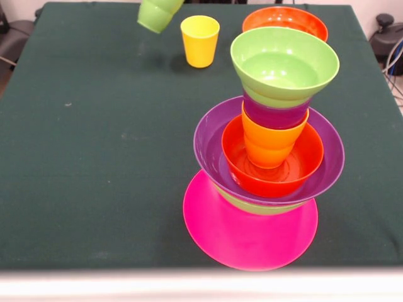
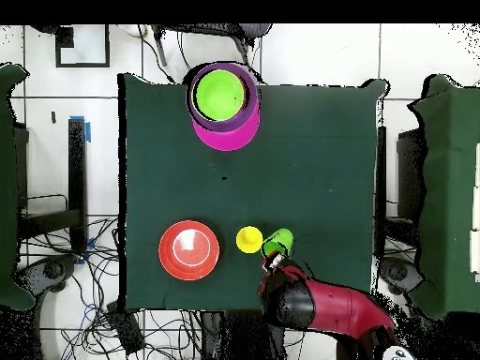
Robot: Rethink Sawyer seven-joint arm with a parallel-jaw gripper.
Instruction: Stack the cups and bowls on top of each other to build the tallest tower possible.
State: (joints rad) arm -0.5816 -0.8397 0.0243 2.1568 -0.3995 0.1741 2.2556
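While I carry the light green cup (image 1: 158,14) tilted above the far edge of the surface (image 1: 94,138), these are my notes.

Tool: my tool (image 2: 274,263) is seen only from overhead, touching the green cup; it seems to hold the cup, but I cannot tell how wide it stands.

Step in hand: I judge it is bringing this cup to the tower (image 1: 269,145), which stands at the near edge, toward the right in the front view.

How to do it well: first make the cup upright, travel high above the yellow cup (image 1: 200,40), then come straight down into the middle of the top bowl. The column is narrow in the middle, so any side push may topple it; release softly.

Top green bowl (image 1: 284,65): empty inside.

Orange cup (image 1: 273,139): it stands in the orange-red bowl (image 1: 272,168), a purple piece on it.

Purple bowl (image 1: 211,141): holds the orange-red bowl.

Pink base (image 1: 249,236): carries all.

Yellow cup: upright, empty, near the far edge.

Second orange-red bowl (image 1: 284,21): alone near the far edge, nothing visible inside.
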